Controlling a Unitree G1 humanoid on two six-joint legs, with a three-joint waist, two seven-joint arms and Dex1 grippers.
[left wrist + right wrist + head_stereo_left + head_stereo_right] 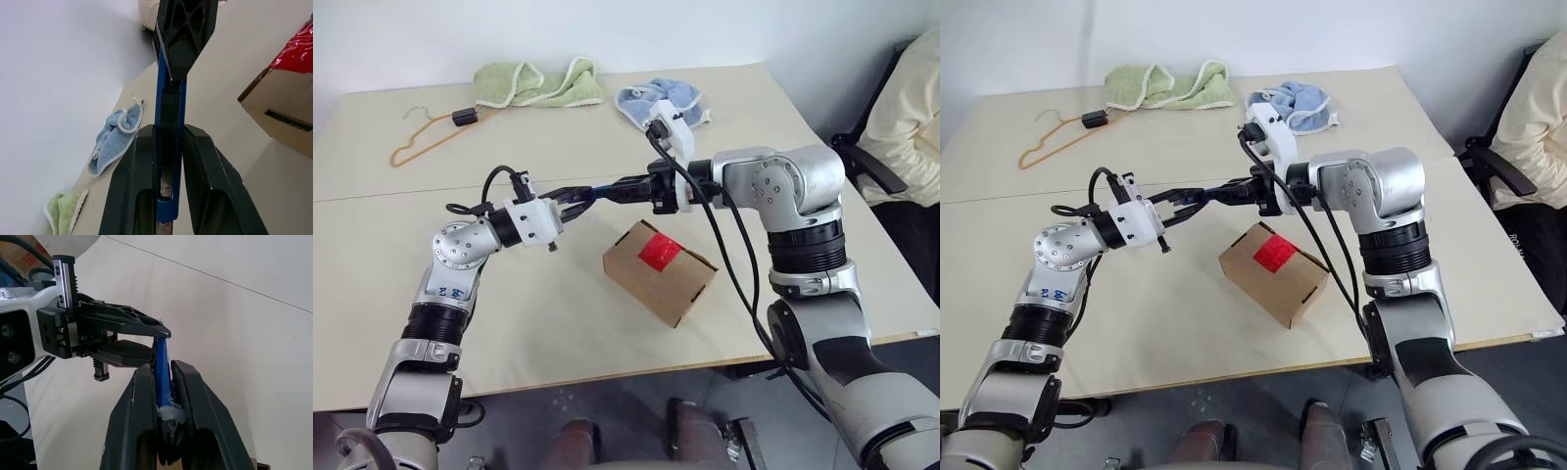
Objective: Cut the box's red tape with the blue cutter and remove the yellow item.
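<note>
From the head views I see both arms meeting above the tabletop [558,323] at the centre of the frame; the left end effector [576,201] reaches in from the left, roughly level and angled toward the right, while the right end effector [625,188] comes in from the right with its forearm bent across, pointing left; between them runs the blue cutter [604,188], held off the surface.

My left wrist view shows what the head views cannot; its 2 black fingers [137,186] are pinched tight on the blue cutter's flat sides, and the other end effector clamps the far end of the same stick; that view also catches a corner of the box [281,107] with its glossy red tape [298,54]. My right wrist view shows its own fingers [190,401] closed narrowly on the blue stick, with the left end effector gripping it from the opposite side; so both ends are held at once.

The box sits at lower centre of the head view, just below the joined end effectors and apart from them, flaps shut, the red tape across its top; I cannot see the yellow item.

At the upper part of the frame lie a green towel [538,83], a blue cloth [656,98] and an orange hanger [421,142]; a person's sleeve [906,117] shows at the right edge.
</note>
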